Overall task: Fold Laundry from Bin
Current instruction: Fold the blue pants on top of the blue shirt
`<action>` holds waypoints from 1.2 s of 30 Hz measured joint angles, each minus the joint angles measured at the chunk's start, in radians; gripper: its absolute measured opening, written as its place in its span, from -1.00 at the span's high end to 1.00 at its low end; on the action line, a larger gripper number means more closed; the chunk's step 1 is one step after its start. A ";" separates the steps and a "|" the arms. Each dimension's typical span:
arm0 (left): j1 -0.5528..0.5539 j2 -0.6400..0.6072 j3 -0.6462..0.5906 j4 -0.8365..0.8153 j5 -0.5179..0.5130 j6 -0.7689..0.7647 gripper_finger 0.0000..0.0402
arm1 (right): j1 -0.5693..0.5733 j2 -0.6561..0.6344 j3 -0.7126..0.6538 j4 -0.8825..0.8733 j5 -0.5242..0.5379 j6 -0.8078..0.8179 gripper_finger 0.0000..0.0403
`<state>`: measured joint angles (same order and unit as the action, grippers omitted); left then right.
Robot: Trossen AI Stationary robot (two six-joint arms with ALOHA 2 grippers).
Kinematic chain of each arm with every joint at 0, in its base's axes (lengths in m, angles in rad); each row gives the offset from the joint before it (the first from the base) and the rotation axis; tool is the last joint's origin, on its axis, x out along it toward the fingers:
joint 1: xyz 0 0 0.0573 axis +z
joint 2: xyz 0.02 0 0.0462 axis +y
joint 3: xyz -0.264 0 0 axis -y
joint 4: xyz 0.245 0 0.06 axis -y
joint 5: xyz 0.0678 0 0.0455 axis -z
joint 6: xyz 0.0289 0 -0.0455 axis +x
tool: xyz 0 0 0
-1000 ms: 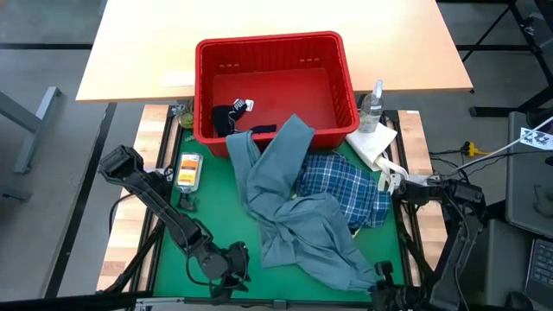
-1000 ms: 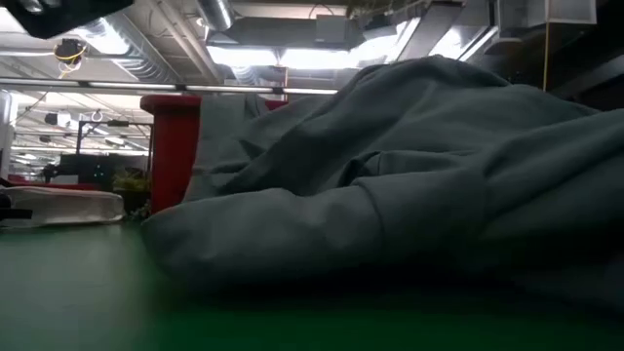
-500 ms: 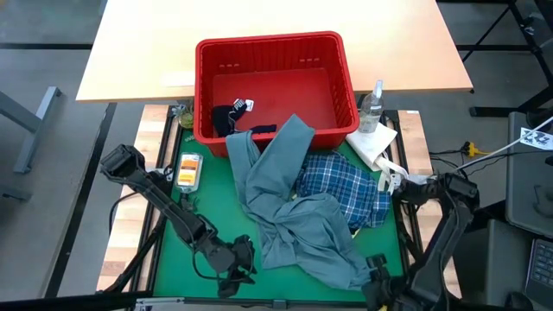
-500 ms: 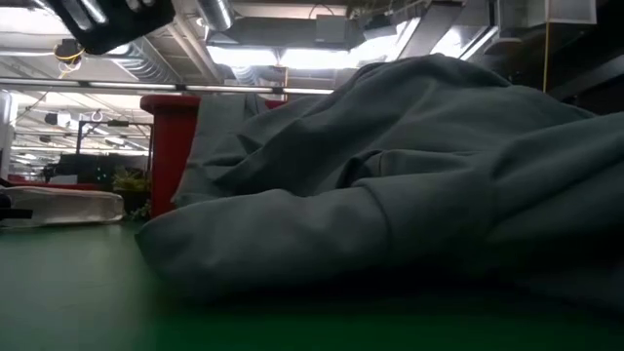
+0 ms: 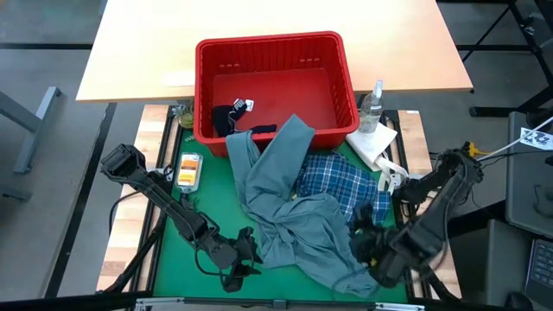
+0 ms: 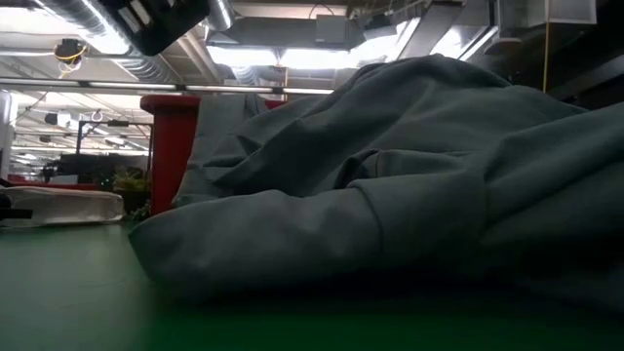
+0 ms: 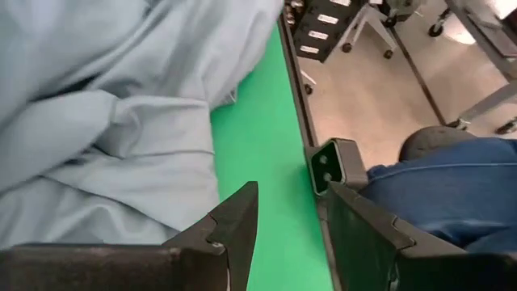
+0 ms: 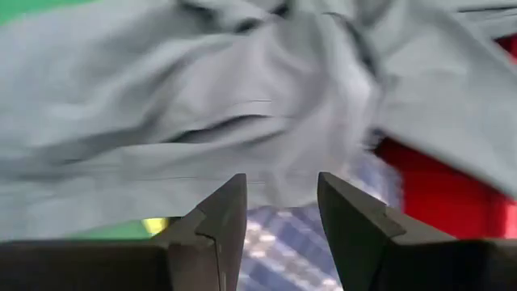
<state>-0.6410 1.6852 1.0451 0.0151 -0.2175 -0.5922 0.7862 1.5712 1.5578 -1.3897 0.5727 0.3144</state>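
barely begun: grey-blue garment [image 5: 298,207] and plaid shirt [image 5: 346,190] crumpled unfolded on green mat [image 5: 203,207], navy piece [image 5: 226,117] left in bin [image 5: 275,43]; left gripper [image 5: 242,259] and right gripper [image 5: 363,235] both parted, empty, left at near edge, right over garments beside plaid shirt

Robotics lab or workshop, bare ceiling ducts [image 6: 107,34] and strip lights [image 6: 292,58], concrete floor [image 5: 43,173], cables [image 5: 492,151], green mat [image 5: 207,207] on test bench
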 joint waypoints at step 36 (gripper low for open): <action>0.001 0.000 0.000 0.000 -0.034 0.019 0.30 | -0.589 0.156 -0.002 0.107 -0.563 -0.792 0.33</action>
<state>-0.6399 1.6852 1.0451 0.0154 -0.2516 -0.5732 0.1969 1.7271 1.5562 -1.2823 0.0095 -0.4775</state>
